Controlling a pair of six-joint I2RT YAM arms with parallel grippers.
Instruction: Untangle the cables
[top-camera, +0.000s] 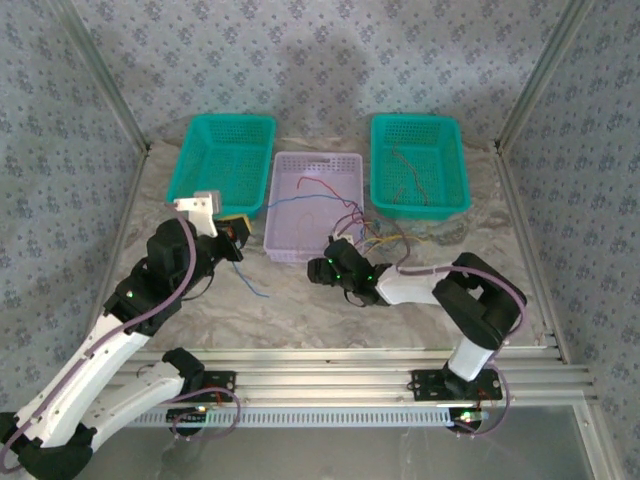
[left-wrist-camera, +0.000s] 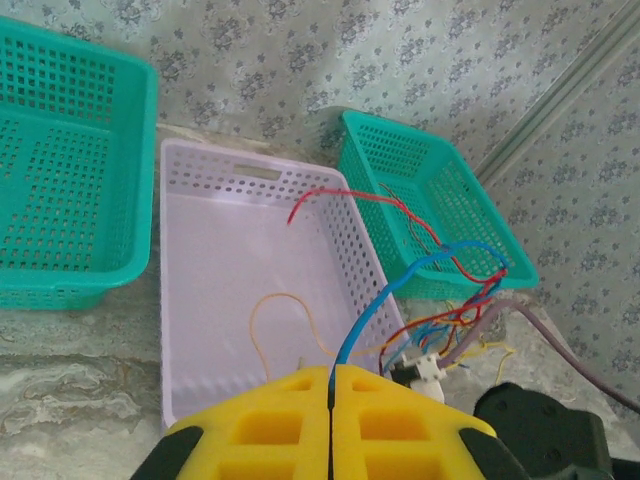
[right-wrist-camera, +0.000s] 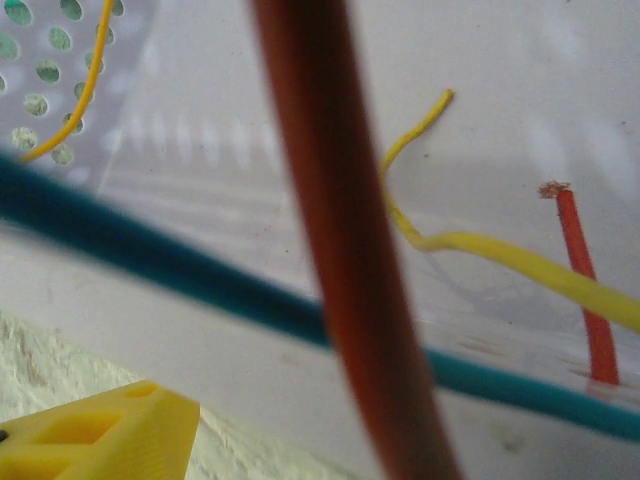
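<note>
Three baskets line the back of the table in the top view: left teal basket, lilac basket in the middle, right teal basket. Most of the cables are bunched in a knot just off the lilac basket's near right corner. A few loose strands lie in the right teal basket, and one red cable lies inside the lilac one. The left gripper sits near the lilac basket's near left corner. The right gripper is right beside the knot, but it's too small here to see how its jaws stand.

Left wrist view is way clearer. The yellow fingers are pinched tight together with the blue cable coming straight out of the seam between them. It arcs up over the lilac basket's right wall toward the tangle. An orange loop lies on the lilac basket's floor.

Right wrist view is super close and blurry. One yellow finger pokes in at the bottom left, with a fat red strand, a blue-green strand and a yellow cable crossing in front. That gripper isn't grabbing anything.
</note>
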